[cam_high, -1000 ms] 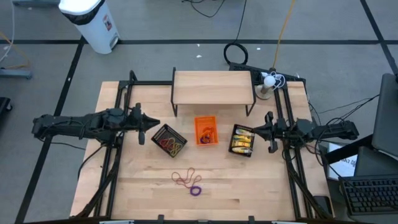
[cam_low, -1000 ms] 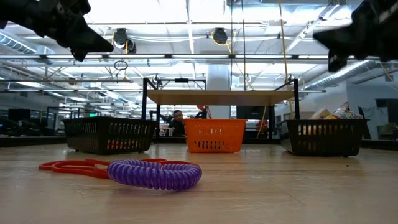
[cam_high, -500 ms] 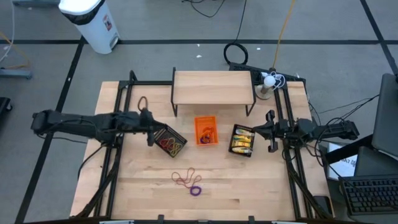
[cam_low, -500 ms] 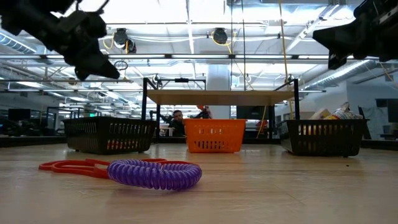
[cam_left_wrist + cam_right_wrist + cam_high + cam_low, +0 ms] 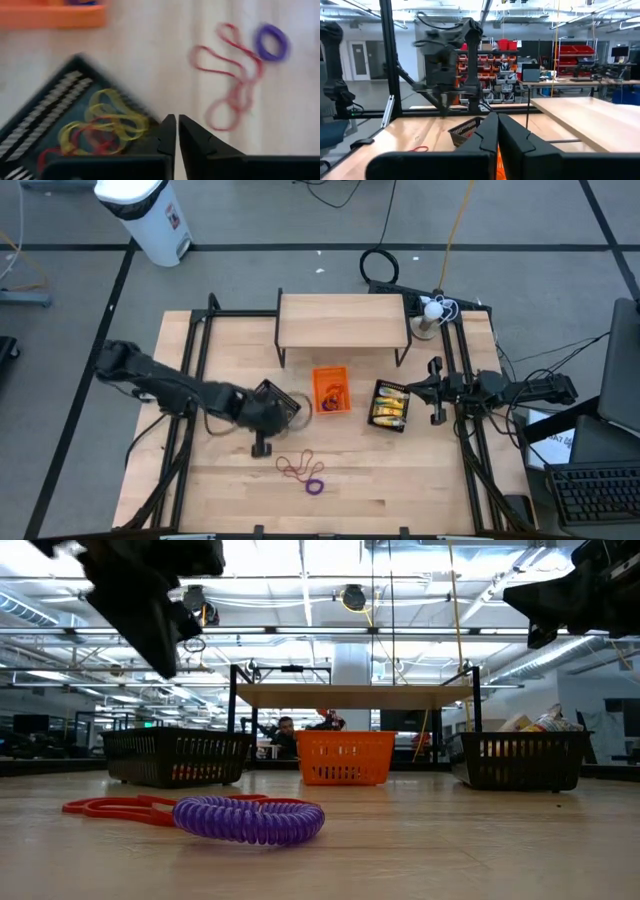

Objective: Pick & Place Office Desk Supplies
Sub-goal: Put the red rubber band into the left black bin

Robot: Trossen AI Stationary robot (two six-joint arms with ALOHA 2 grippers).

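Note:
Red-brown rubber bands [image 5: 296, 467] lie loose on the wooden table with a purple coil ring [image 5: 315, 486] beside them; both also show in the low view, bands [image 5: 118, 808] and ring [image 5: 250, 819]. My left gripper [image 5: 262, 447] hangs shut in the air over the near corner of the left black mesh tray [image 5: 272, 405], a short way left of the bands. In its wrist view, my left gripper [image 5: 176, 132] is above the tray's edge, with the bands [image 5: 227, 80] and ring [image 5: 272, 42] beyond. My right gripper [image 5: 432, 391] waits shut at the table's right side.
The left mesh tray holds yellow and red bands [image 5: 102, 129]. An orange tray [image 5: 331, 390] stands at the middle and a second black mesh tray [image 5: 390, 405] with yellow packets to its right. A wooden shelf [image 5: 343, 320] stands at the far side. Bare wood lies along the near edge.
My left arm has swung from the table's left side toward the right and the near edge, passing over the left mesh tray and coming down toward the red bands, its gripper now pointing mostly down at the table. The bands, ring and trays have stayed where they were.

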